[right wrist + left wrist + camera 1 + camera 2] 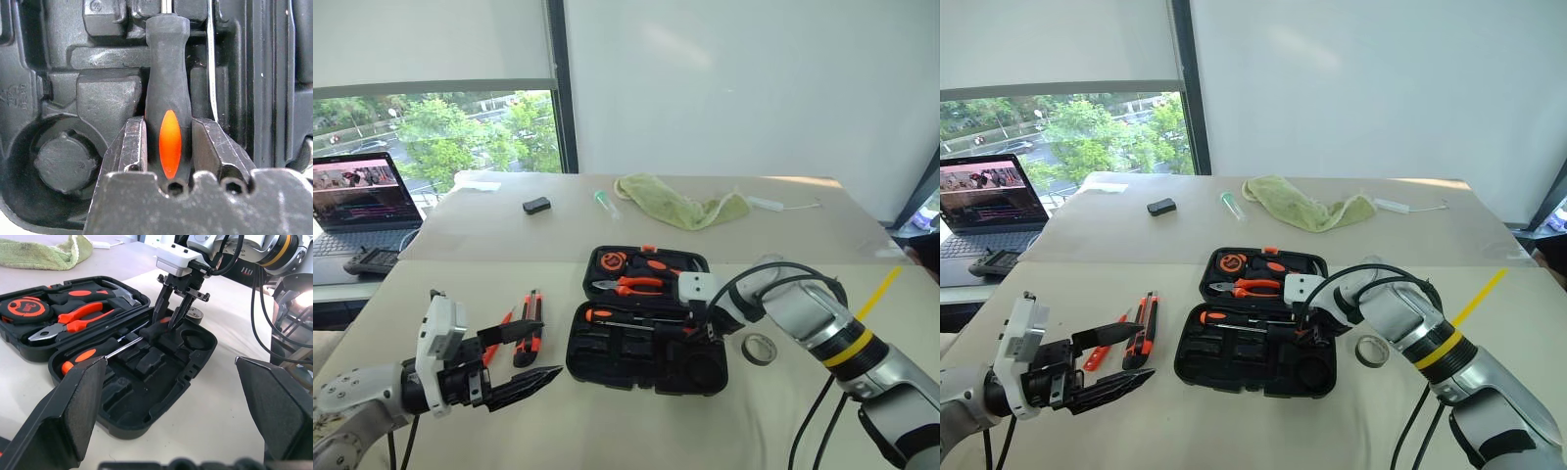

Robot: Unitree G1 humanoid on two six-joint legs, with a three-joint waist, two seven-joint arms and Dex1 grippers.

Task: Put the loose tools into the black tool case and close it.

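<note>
The black tool case [646, 384] lies open mid-table, its lid half holding a tape measure, pliers and a hammer. My right gripper [168, 132] is shut on the black-orange handle of a screwdriver [156, 329] and holds it down in the case's front half. A second screwdriver [85, 357] lies in the recess beside it, handle the other way. The tape roll [761, 349] rests on the table right of the case. Left of the case lie the orange-black utility knife [530, 328] and the slim orange tester screwdriver [497, 338], next to my open, empty left gripper [524, 357].
An open laptop [362, 201] stands at the far left with a dark device [372, 260] in front of it. A green cloth [680, 204] and a small black box [536, 205] lie at the back. A yellow strip [881, 292] runs along the right.
</note>
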